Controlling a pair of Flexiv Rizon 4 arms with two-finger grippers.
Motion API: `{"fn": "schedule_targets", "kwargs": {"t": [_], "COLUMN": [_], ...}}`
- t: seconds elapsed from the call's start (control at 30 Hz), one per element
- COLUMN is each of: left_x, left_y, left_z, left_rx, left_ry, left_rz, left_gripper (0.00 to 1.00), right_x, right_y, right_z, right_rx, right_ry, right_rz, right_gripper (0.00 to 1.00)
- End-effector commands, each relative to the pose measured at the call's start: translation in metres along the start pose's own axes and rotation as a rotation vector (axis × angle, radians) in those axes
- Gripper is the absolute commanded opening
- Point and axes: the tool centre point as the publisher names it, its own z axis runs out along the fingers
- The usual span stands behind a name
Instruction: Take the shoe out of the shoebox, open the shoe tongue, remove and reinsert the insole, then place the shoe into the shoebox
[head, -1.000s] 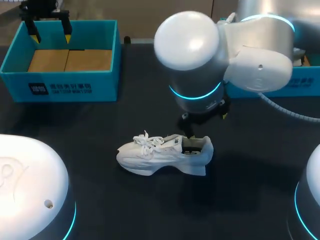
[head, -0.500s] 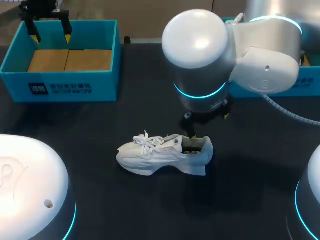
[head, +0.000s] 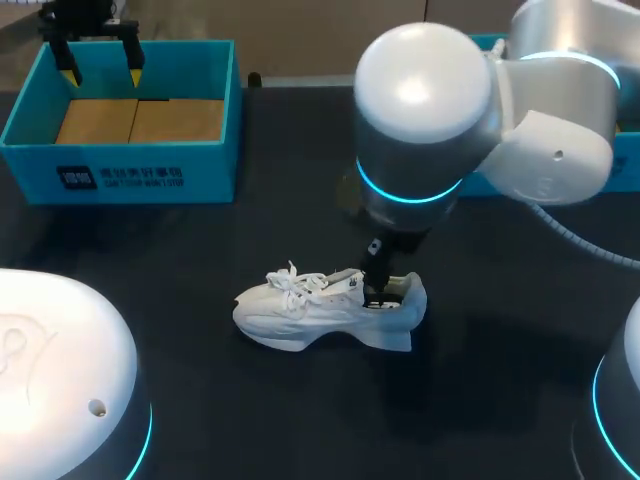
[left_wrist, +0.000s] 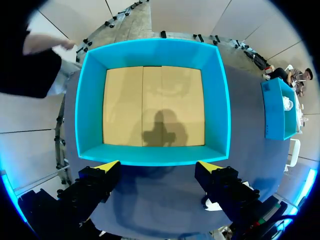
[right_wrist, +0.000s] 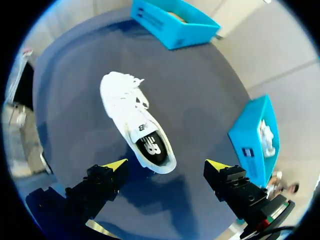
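Light: bright and even, falling from overhead.
Shadows: one soft dark patch on the shoebox's (left_wrist: 90, 110) cardboard floor; a faint one on the dark table (head: 300, 410) beside the shoe (head: 320, 310).
Glare: mild sheen on the right arm's (head: 425, 90) white shell.

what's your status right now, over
Left gripper open above empty shoebox. Right gripper open over shoe heel; shoe out, on its sole, insole in. Nothing between them.
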Motion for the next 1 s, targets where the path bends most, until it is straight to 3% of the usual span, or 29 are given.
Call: {"fn": "schedule_targets", "kwargs": {"t": [0.03,0.3,1.0], "left_x": [0.0,0.0,0.0], "left_y": [0.0,0.0,0.0], "left_z": [0.0,0.0,0.0], "left_rx": [0.0,0.0,0.0], "left_ry": [0.0,0.0,0.0], "left_rz": [0.0,0.0,0.0], "left_gripper": [1.0,1.0,1.0], "right_x": [-0.0082,-0.0104,-0.0119], "right_y": [-0.0069,-0.0082,-0.0101], "right_z": [0.0051,0.0095,0.012], "right_rx": [-0.159,-0.192,-0.206], "right_ry": [0.169,0.255,0.258], "right_rz": [-0.466,-0.546,-0.501], "right_gripper": [1.0,1.0,1.0]}}
